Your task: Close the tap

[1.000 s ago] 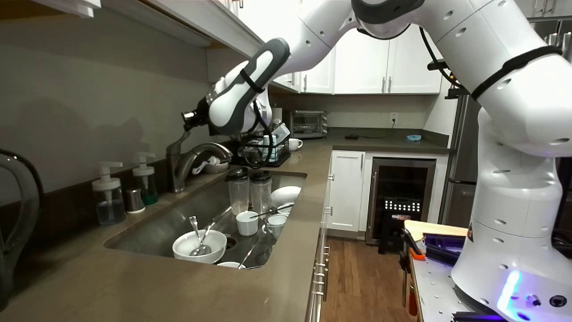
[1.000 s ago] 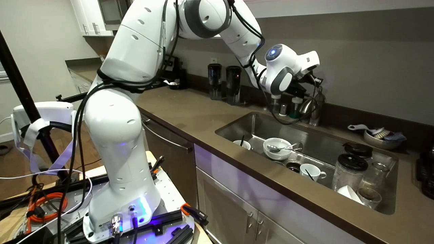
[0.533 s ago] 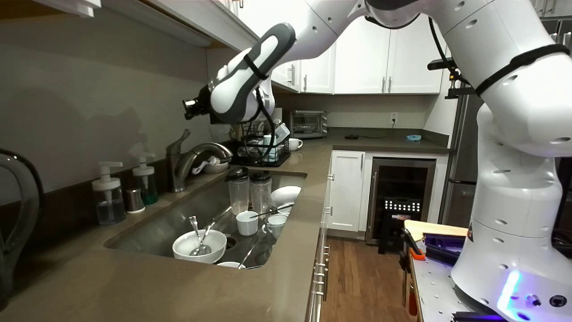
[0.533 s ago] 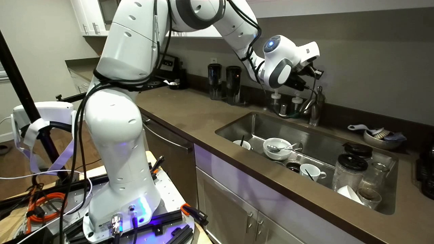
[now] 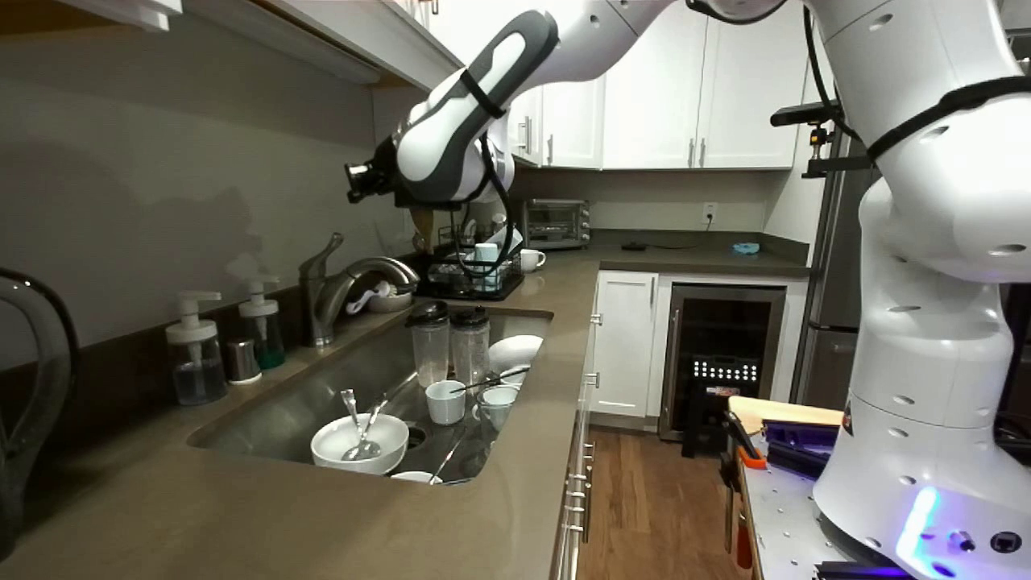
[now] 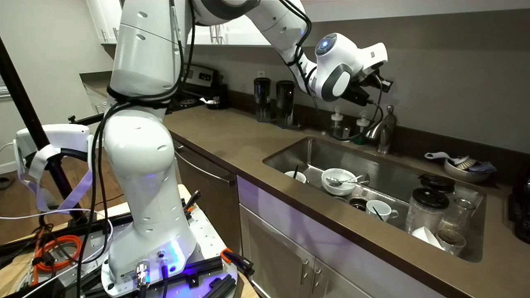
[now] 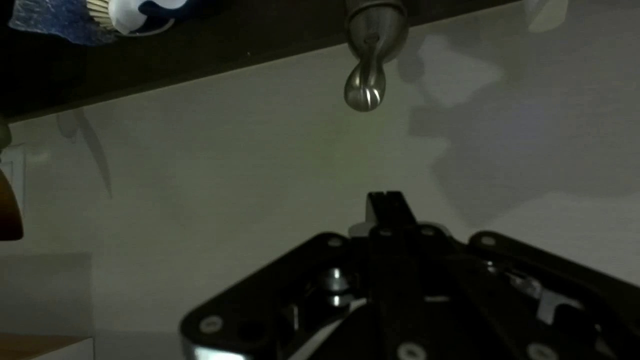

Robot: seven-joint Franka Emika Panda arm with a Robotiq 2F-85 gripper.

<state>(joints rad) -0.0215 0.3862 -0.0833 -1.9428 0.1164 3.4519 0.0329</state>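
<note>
The tap (image 5: 326, 310) is a shiny metal faucet at the back edge of the sink, with a curved spout over the basin and a slim lever (image 5: 324, 254) standing up and slanting. It also shows in an exterior view (image 6: 386, 134), partly behind a hanging cable. In the wrist view the lever (image 7: 367, 82) hangs from the top, as the picture seems upside down. No water stream shows. My gripper (image 5: 361, 182) is above the tap and apart from it, also seen in an exterior view (image 6: 387, 85). In the wrist view its fingertips (image 7: 384, 194) are together with nothing between them.
The sink (image 6: 314, 145) holds a white bowl (image 6: 340, 182), cups and lidded jars (image 6: 426, 209). Soap dispensers (image 5: 193, 354) stand beside the tap. A bowl with a brush (image 6: 468, 167) and a dish rack (image 5: 515, 278) are on the counter. A cabinet (image 5: 346, 32) overhangs the counter.
My gripper has moved up and back from the lever top, where it overlapped the lever in an exterior view a second ago. The lever looks the same throughout.
</note>
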